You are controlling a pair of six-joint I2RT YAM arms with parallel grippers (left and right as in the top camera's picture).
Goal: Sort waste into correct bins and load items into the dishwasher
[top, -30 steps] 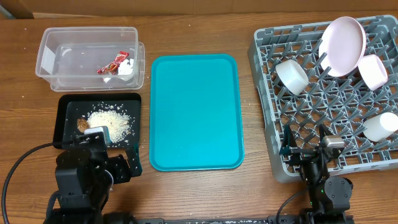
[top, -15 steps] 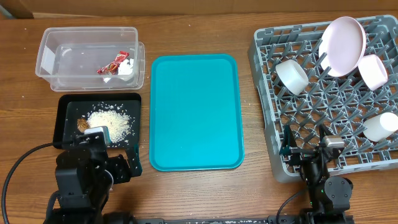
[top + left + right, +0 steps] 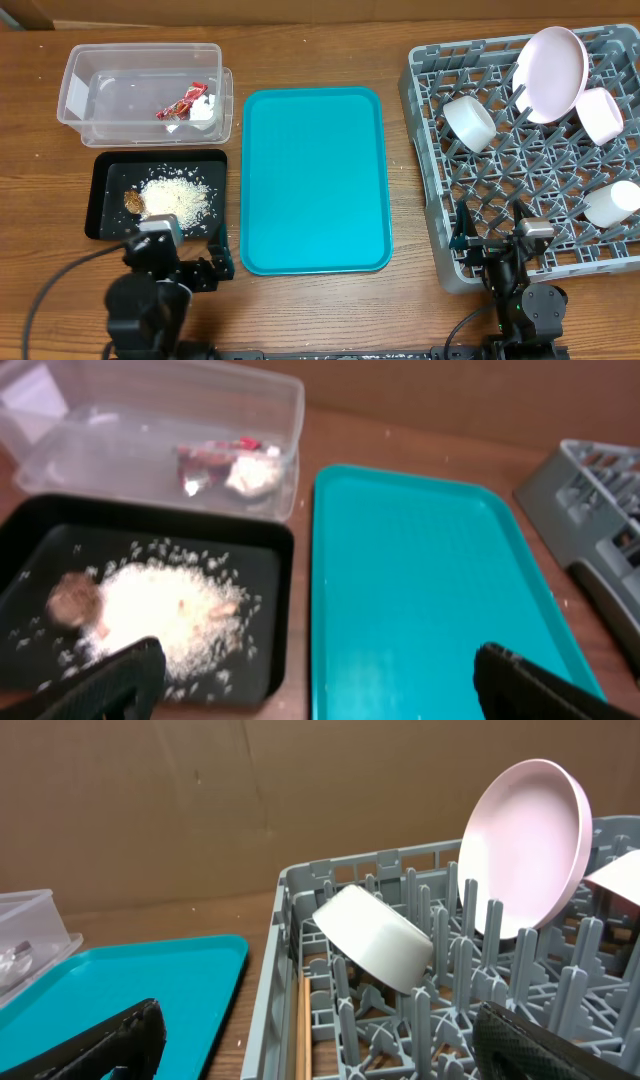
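Note:
The clear tub [image 3: 100,95] holds the red wrapper [image 3: 182,100] and white paper [image 3: 203,112]. The black tray [image 3: 108,190] holds rice [image 3: 175,195] and a brown lump [image 3: 133,201]. The grey rack [image 3: 430,150] holds a plate [image 3: 555,72], a bowl [image 3: 470,122] and two cups [image 3: 600,115]. Chopsticks [image 3: 303,1020] lie inside the rack's left wall. My left gripper [image 3: 185,252] is open and empty at the black tray's front edge, over rice [image 3: 160,615]. My right gripper [image 3: 490,238] is open and empty above the rack's front left corner.
A large teal tray [image 3: 312,180] lies between the bins and the rack, with nothing on it; it shows in both wrist views [image 3: 430,590]. Both arms sit at the table's front edge. Bare wood runs along the far edge.
My left arm has turned its gripper a little, keeping it at the black tray's front edge. The right arm has not moved.

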